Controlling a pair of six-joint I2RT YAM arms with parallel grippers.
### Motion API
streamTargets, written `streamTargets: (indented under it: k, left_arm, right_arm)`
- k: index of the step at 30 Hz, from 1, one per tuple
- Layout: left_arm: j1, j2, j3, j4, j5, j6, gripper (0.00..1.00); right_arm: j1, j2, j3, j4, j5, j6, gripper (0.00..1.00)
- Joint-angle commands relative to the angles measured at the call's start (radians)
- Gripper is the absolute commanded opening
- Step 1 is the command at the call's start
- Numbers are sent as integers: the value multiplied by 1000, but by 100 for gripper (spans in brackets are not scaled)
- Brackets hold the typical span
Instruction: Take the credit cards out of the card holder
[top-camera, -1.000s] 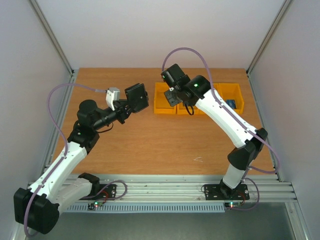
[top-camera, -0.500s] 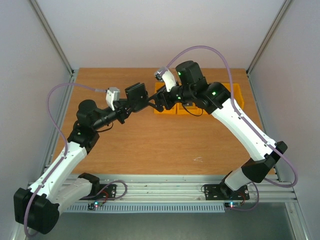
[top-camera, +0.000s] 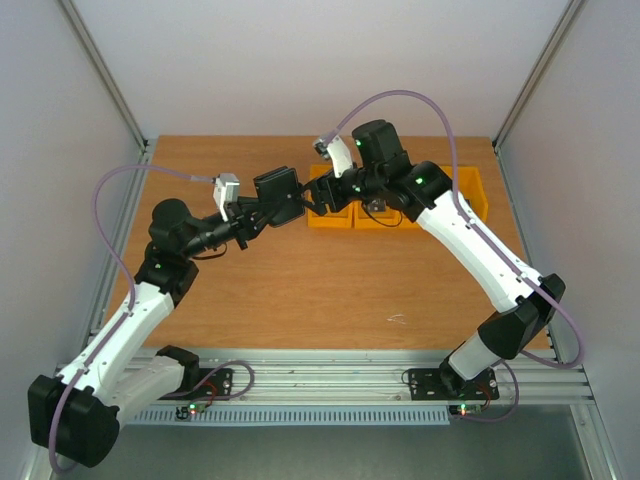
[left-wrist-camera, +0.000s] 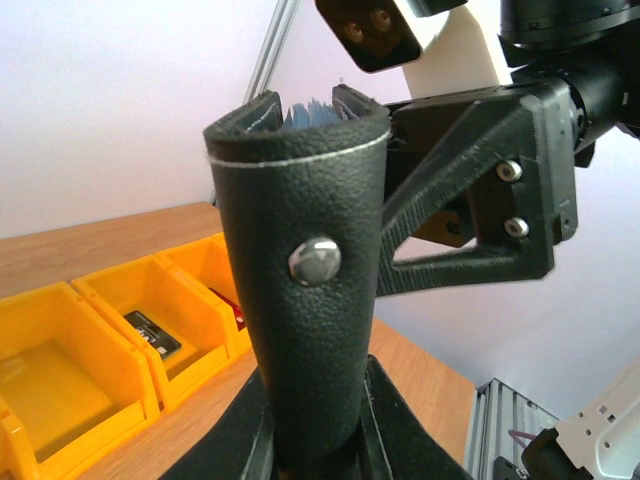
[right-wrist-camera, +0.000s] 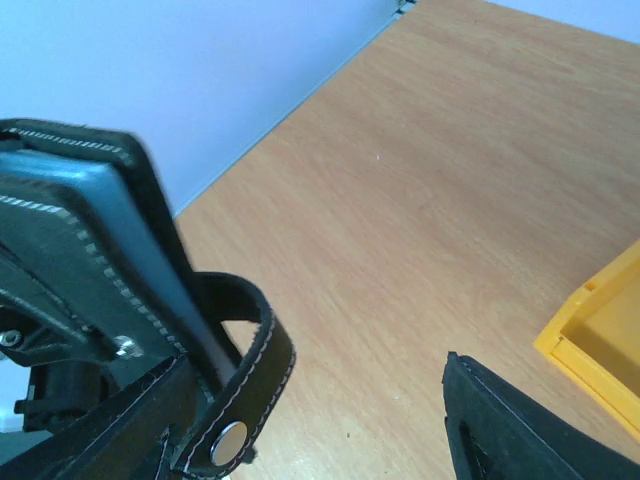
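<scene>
The black card holder (top-camera: 277, 187) is held up above the table, and my left gripper (top-camera: 255, 211) is shut on its lower end. In the left wrist view it stands upright (left-wrist-camera: 310, 300) between my left gripper's (left-wrist-camera: 320, 405) fingers, snap stud facing the camera, with blue credit cards' edges (left-wrist-camera: 308, 108) showing in its top slot. My right gripper (top-camera: 313, 197) is open right beside the holder's far edge. In the right wrist view the holder (right-wrist-camera: 90, 250) and its snap strap (right-wrist-camera: 240, 400) lie by the left finger of my right gripper (right-wrist-camera: 310, 410), apart from the right fingertip (right-wrist-camera: 500, 420).
A row of yellow bins (top-camera: 330, 217) stands at the back right of the wooden table, partly under my right arm. In the left wrist view a dark card (left-wrist-camera: 152, 331) and a red card (left-wrist-camera: 222, 298) lie in the bins (left-wrist-camera: 80, 350). A bin corner (right-wrist-camera: 600, 335) lies close right.
My right arm has swung left from over the yellow bins to the card holder, and its gripper has gone from shut to open. The left arm has shifted the holder slightly right.
</scene>
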Motion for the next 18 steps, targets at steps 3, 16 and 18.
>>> streamTargets:
  k: [3,16,18]
  left_arm:
    - [-2,-28,32,156,125,-11,0]
    - [-3,-19,40,151,154,2,0]
    - [-2,-17,42,152,157,2,0]
  right_arm:
    - [-52,-29,28,-67,-60,-87,68]
    - [-78,33,103,-150,-445,-160,71]
    - [-69,39,107,-153,-463,-163,71]
